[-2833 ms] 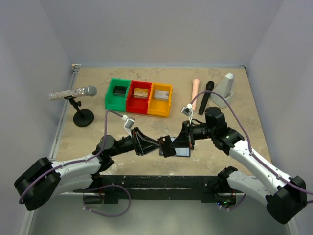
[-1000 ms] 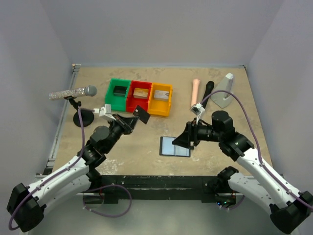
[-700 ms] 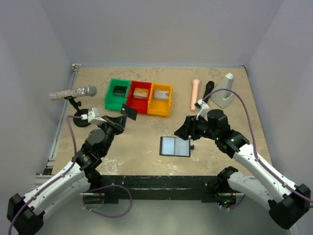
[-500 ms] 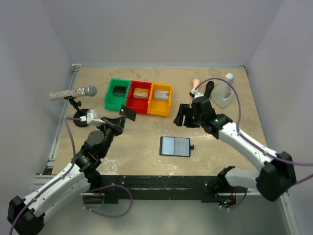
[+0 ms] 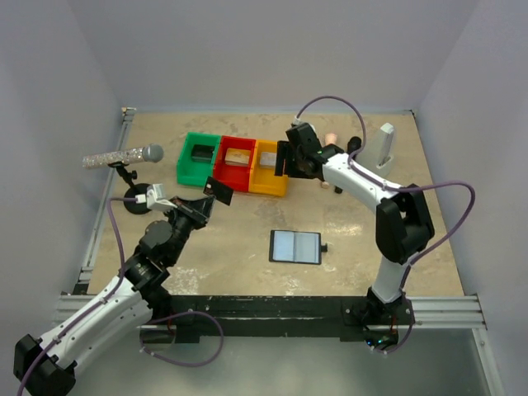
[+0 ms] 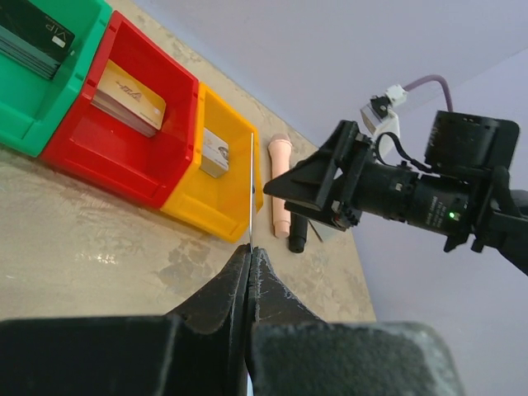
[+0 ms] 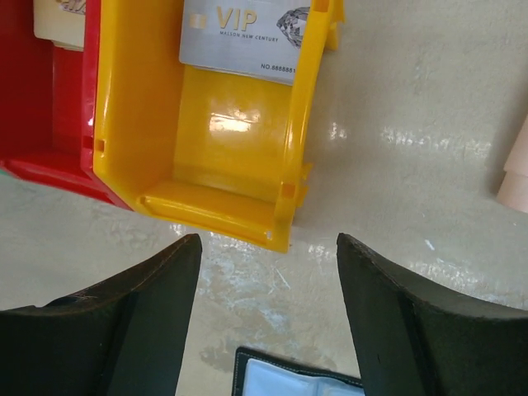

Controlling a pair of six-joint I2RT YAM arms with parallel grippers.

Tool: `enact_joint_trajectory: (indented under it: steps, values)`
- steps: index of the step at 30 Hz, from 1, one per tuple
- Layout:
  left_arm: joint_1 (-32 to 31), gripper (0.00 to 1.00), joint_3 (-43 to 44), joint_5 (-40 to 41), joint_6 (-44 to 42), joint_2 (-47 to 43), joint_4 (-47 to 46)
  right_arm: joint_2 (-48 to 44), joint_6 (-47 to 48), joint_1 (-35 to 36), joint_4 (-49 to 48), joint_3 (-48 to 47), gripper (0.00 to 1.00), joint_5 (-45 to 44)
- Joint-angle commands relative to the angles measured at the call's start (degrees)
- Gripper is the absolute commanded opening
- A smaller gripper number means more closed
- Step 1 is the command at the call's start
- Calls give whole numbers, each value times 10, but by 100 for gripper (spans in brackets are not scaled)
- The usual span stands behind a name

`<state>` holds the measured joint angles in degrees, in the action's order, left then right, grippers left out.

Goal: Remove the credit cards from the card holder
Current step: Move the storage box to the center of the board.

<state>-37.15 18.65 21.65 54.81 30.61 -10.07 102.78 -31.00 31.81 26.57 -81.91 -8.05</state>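
The card holder [image 5: 295,246] lies open and flat on the table, pale inner faces up; its top edge shows in the right wrist view [image 7: 297,384]. My left gripper [image 5: 206,203] is shut on a dark credit card [image 5: 219,191], held above the table in front of the red bin. That card appears edge-on as a thin line [image 6: 250,190] above the left gripper [image 6: 250,247]. My right gripper [image 5: 287,158] hovers open and empty [image 7: 268,241] at the yellow bin's right wall. A silvery card [image 7: 247,33] rests in the yellow bin, a tan card [image 6: 128,97] in the red one, a dark card [image 6: 33,40] in the green one.
Joined green [image 5: 186,169], red [image 5: 233,180] and yellow [image 5: 266,185] bins stand at the back centre. A microphone on a stand [image 5: 124,157] is at the left. A peach cylinder [image 6: 279,190], a black microphone [image 6: 298,238] and a grey wedge [image 5: 384,144] lie back right.
My right arm swung from beside the card holder to the far side, over the yellow bin, jaws open. My left gripper carried the dark card slightly left, before the red bin.
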Motion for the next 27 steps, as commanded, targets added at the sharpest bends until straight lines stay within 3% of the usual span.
enact_joint_trajectory:
  steps: [1, 10, 17, 24, 27]
  values:
    - [3, 0, 30, -16, -18, -8, -8, 37, 9, -3, 47, -76, 69, -24]
    - [3, 0, 12, -29, -11, -10, -32, 109, 3, -23, 96, -128, 59, -6]
    - [3, 0, 22, -41, -13, 8, -29, 138, 0, -25, 114, -143, 33, 29]
    - [2, 0, 24, -46, -11, 31, -52, 62, -28, -58, 63, -5, 9, 22]
    - [3, 0, 24, -44, 1, 56, -66, 16, -34, -75, 42, 55, 5, 22]
